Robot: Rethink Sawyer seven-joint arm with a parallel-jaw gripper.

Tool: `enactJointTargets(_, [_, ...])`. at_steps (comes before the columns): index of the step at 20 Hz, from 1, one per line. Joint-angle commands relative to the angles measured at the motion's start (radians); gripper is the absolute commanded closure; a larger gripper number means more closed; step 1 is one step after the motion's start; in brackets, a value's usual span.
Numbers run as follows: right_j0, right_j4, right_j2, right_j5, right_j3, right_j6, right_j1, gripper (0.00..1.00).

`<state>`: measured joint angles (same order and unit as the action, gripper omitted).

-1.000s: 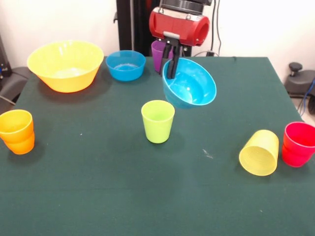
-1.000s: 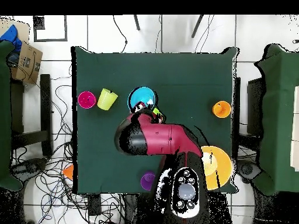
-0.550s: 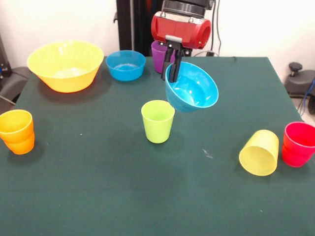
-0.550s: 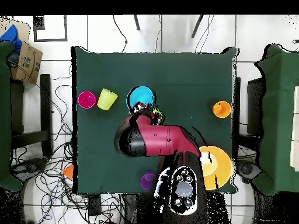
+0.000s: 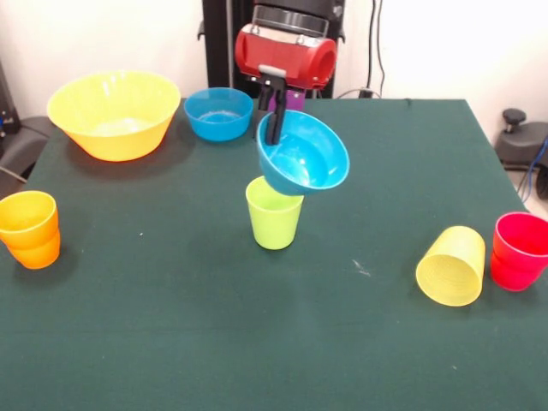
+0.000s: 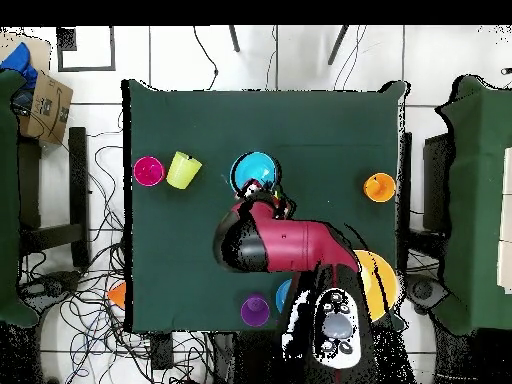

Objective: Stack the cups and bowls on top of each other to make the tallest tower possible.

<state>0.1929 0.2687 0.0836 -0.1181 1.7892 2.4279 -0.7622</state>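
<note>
While the claw (image 5: 272, 128) is clamped on the small shiny blue plastic bowl (image 5: 304, 157) above the lime green plastic cup (image 5: 274, 214) mid-frame, nothing is stacked yet.

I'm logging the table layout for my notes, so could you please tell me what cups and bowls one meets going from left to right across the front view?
Orange cup → large yellow-orange bowl → blue bowl on the table → yellow cup on its side → red cup. Left out, as they overlap mid-table: lime green cup, held blue bowl.
</note>
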Motion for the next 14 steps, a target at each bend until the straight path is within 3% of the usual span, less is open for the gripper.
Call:
enactJointTargets(1, [0.033,0.092,-0.113,0.038,0.072,-0.026,0.019,1.00])
enactJointTargets(14, [-0.018,0.086,-0.058,0.157,0.076,0.052,0.068,1.00])
